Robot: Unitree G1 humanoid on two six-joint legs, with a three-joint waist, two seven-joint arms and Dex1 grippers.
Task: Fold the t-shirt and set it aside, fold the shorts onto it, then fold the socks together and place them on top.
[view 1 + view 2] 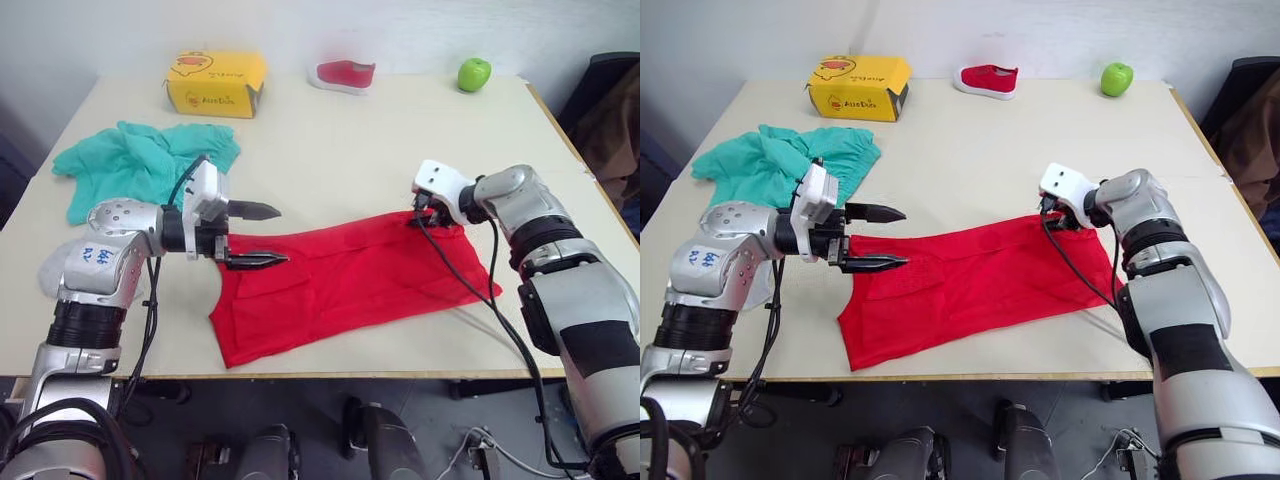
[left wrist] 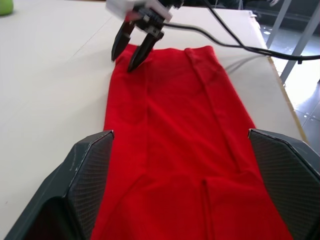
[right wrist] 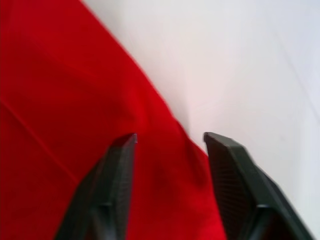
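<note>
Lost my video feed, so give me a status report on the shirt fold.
Left gripper open, over t-shirt's left end. Right gripper open, tips at its far right edge. Shorts and socks waiting, nothing blocking.

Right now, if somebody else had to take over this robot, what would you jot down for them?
Left claw: open, empty, at the red t-shirt's left end.
Right claw: open, tips on the shirt's far right corner, not gripping.
T-shirt lies in a long strip near the table's front edge; folding unfinished.
Teal shorts crumpled at far left, untouched.
A grey sock peeks out behind the left arm.
Left: finish shirt, then shorts, then socks.
</note>
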